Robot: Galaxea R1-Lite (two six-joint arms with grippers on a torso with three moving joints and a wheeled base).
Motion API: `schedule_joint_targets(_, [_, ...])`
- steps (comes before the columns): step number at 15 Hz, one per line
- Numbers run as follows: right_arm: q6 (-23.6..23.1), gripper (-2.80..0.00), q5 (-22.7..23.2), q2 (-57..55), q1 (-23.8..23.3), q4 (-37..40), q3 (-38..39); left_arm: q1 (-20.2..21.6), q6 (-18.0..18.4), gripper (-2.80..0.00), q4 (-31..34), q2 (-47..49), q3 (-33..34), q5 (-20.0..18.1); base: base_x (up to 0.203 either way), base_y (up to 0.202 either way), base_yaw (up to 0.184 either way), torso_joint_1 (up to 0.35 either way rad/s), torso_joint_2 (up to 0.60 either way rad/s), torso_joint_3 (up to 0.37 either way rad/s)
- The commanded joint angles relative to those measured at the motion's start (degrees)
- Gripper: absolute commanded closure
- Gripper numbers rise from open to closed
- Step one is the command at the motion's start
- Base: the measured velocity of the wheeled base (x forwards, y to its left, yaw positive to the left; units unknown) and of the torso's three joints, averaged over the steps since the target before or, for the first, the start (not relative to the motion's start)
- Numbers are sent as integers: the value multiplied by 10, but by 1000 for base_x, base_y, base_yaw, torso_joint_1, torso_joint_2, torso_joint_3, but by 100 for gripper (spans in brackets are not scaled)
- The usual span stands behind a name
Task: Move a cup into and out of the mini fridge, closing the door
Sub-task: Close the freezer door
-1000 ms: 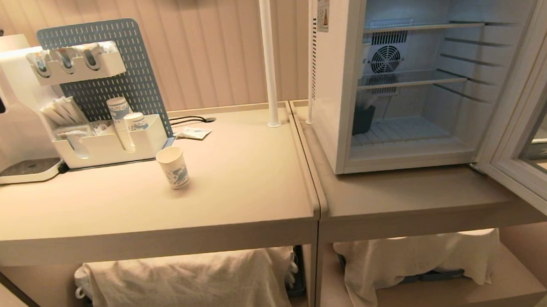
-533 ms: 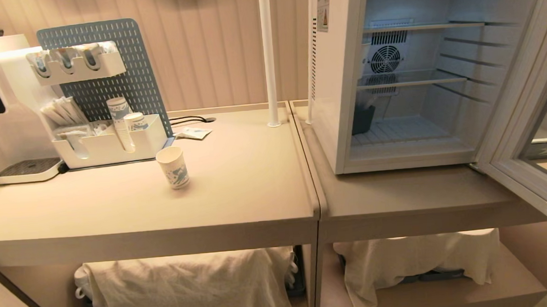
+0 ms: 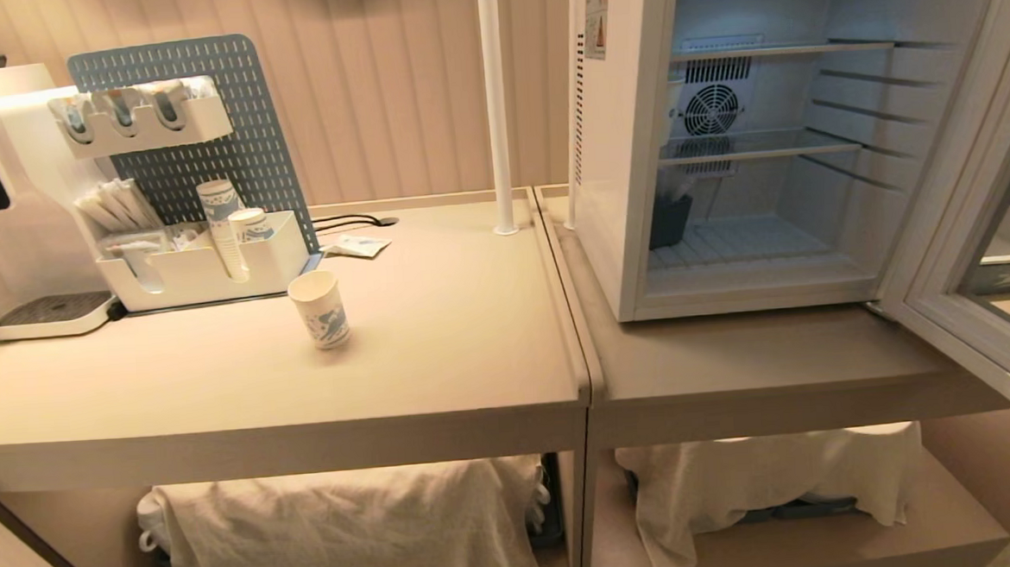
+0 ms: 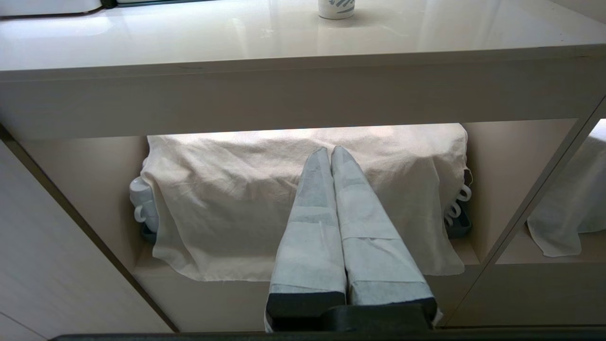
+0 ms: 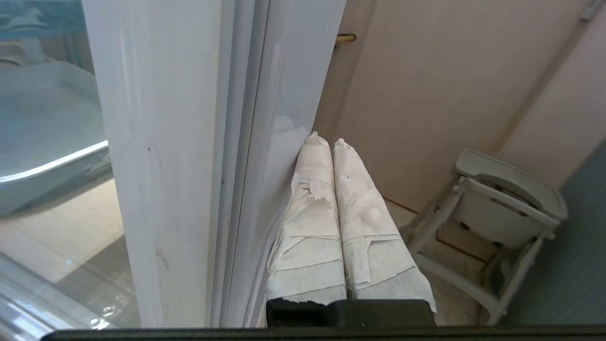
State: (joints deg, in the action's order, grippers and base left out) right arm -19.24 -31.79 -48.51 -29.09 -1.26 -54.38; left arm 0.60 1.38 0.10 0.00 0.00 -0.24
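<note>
Your counter (image 3: 440,356) carried the mini fridge (image 3: 627,139) on its right half, interior lit and a dark container at the bottom left. Its door (image 3: 969,233) stood swung wide open to the right. Your right gripper (image 5: 326,142) sat at the door's outer edge, its wrapped fingers pressed together with nothing between them and one fingertip against the pale frame. Your left gripper (image 4: 330,151) hung below the counter, likewise pinched closed and empty. The cup (image 3: 320,310) stood upright on the counter's left half, well apart from both.
</note>
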Motion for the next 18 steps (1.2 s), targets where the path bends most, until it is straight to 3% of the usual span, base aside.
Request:
schedule_joint_targets(1, [-1,0,1,4,18,2,-3,0,0,0,0,0,0,0,0,0,0,0,0,0])
schedule_joint_targets(7, [0,0,1,18,62,38,-8,0,0,0,0,0,0,0,0,0,0,0,0,0])
schedule_joint_targets(18, [-27,0,2,59,65,64,-16,0,0,0,0,0,0,0,0,0,0,0,0,0])
